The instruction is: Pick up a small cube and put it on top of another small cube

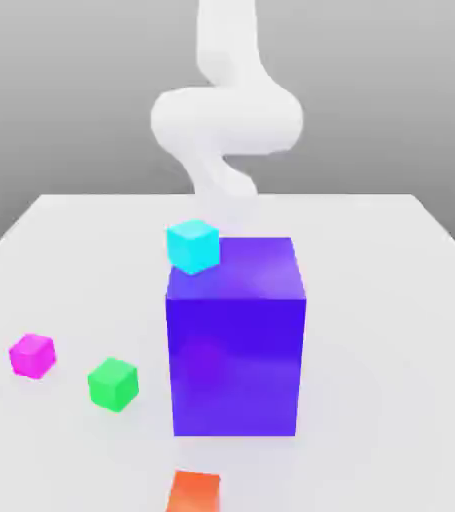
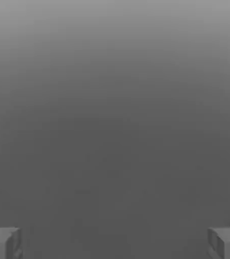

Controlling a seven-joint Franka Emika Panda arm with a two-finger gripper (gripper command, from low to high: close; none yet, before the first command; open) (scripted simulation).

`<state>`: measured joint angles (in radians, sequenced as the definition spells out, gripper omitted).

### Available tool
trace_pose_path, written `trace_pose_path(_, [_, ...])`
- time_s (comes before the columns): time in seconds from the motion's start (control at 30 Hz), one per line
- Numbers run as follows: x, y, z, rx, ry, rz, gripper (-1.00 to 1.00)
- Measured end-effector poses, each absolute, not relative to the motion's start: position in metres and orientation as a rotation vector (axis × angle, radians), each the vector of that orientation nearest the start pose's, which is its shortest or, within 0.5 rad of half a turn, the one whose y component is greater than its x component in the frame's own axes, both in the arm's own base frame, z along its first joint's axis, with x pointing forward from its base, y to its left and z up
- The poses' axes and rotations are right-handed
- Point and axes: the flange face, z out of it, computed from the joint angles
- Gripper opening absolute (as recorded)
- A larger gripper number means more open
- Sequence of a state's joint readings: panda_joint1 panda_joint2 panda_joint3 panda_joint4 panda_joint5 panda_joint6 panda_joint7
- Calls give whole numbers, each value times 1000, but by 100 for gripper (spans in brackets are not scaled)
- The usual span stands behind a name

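Nearest the table's (image 1: 391, 300) front edge sits an orange cube (image 1: 194, 492); further back, green cube (image 1: 112, 383), then the pink cube (image 1: 32, 355) by the left edge — light, rigid, best pinched across flat sides. Gripper (image 2: 115, 243) fingers spread wide, empty.

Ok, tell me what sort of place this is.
Most likely a simulated robot test bench, not a real room: a plain white table against a blank grey backdrop, flat-coloured blocks like the big blue-purple block and small magenta cube, and a smooth white robot arm.
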<state>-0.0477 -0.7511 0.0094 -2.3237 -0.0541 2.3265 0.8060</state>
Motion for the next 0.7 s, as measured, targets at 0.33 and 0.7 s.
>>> trace_pose_path(0.33, [418,-98,567,-2749,1326,-921,0])
trace_pose_path(0.7, [407,-206,430,-2911,1520,-607,0])
